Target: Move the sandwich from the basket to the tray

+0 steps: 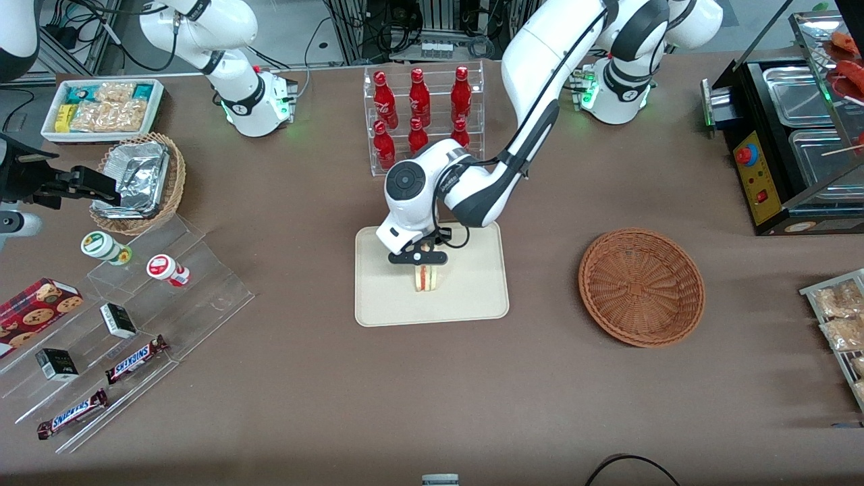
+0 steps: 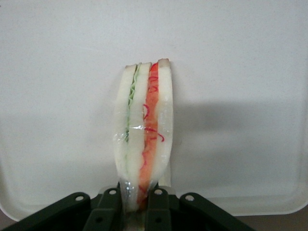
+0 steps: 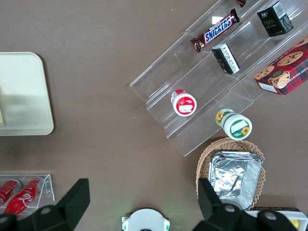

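Sandwich first: the small triangular wedge sandwich in clear wrap (image 1: 425, 278), pale bread with red and green filling at its edge, stands upright on the flat cream-coloured rectangular tray (image 1: 472, 297), near its middle. The left arm's black two-finger gripper (image 1: 424, 268) is directly above it, and in the left wrist view the fingers (image 2: 159, 209) are closed narrowly on the wedge's near end, pinching the wrap. Toward the working arm's end of the table, well apart from the tray, lies the round reddish-brown woven wicker basket (image 1: 641, 287), with nothing in it. Farther from the front camera than the tray stands a clear acrylic rack of red bottles (image 1: 424, 111), partly hidden by the white arm. Everything rests on a brown tablecloth (image 1: 432, 391). Toward the parked arm's end are clear stepped display shelves (image 1: 135, 317) bearing Snickers bars (image 1: 135, 359), small dark boxes and two round pots, a lighter wicker basket lined with silver foil (image 1: 138, 182), and a white bin of snack packets (image 1: 102, 108).
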Controlling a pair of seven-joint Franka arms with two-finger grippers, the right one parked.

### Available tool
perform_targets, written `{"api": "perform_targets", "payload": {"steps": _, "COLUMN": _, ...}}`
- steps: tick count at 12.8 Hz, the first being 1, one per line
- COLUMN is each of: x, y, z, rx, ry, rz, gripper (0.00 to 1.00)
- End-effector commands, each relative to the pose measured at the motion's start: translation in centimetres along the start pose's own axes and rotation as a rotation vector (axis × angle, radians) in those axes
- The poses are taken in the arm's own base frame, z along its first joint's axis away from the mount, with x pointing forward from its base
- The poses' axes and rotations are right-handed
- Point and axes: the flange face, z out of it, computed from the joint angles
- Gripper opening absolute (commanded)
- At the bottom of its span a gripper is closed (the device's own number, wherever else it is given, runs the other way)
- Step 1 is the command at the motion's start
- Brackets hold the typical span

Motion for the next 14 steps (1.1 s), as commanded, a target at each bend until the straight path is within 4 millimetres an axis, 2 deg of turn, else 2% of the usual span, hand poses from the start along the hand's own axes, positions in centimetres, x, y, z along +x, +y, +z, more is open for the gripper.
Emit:
{"api": "perform_targets", "payload": {"steps": 1, "x": 0.2, "y": 0.5, "z": -0.4, "rx": 0.012, "ry": 0.026, "rz": -0.028, "gripper": 0.99}}
{"api": "perform_targets", "payload": {"steps": 3, "x": 0.4, "y": 0.2, "z": -2.2, "rx": 0.008, "ry": 0.031, "rz": -0.038, "gripper": 0.99}}
{"api": "perform_targets", "payload": {"steps": 4, "x": 0.5, "y": -0.4, "z": -3.8, "rx": 0.016, "ry": 0.031, "rz": -0.063, "gripper": 0.99}}
{"api": "perform_targets", "payload": {"steps": 5, "x": 0.8, "y": -0.9, "z": -5.8, "rx": 0.012, "ry": 0.037, "rz": -0.113, "gripper": 0.99}}
{"api": "perform_targets", "payload": {"steps": 8, "x": 3.1, "y": -5.4, "z": -13.7, "rx": 0.005, "ry": 0.085, "rz": -0.260, "gripper": 0.99}}
{"api": "perform_targets", "payload": {"steps": 9, "x": 3.9, "y": -7.6, "z": -16.2, "rx": 0.014, "ry": 0.086, "rz": -0.294, "gripper": 0.99}}
{"api": "perform_targets", "payload": {"steps": 10, "x": 4.8, "y": -11.1, "z": -19.0, "rx": 0.021, "ry": 0.070, "rz": -0.334, "gripper": 0.99}}
{"api": "perform_targets", "payload": {"steps": 11, "x": 6.1, "y": -14.8, "z": -20.8, "rx": 0.017, "ry": 0.068, "rz": -0.375, "gripper": 0.99}}
{"api": "perform_targets", "payload": {"steps": 13, "x": 5.6, "y": -20.5, "z": -23.6, "rx": 0.013, "ry": 0.062, "rz": -0.356, "gripper": 0.99}}
{"api": "perform_targets", "payload": {"steps": 14, "x": 5.9, "y": -24.9, "z": -24.8, "rx": 0.007, "ry": 0.060, "rz": -0.364, "gripper": 0.99}}
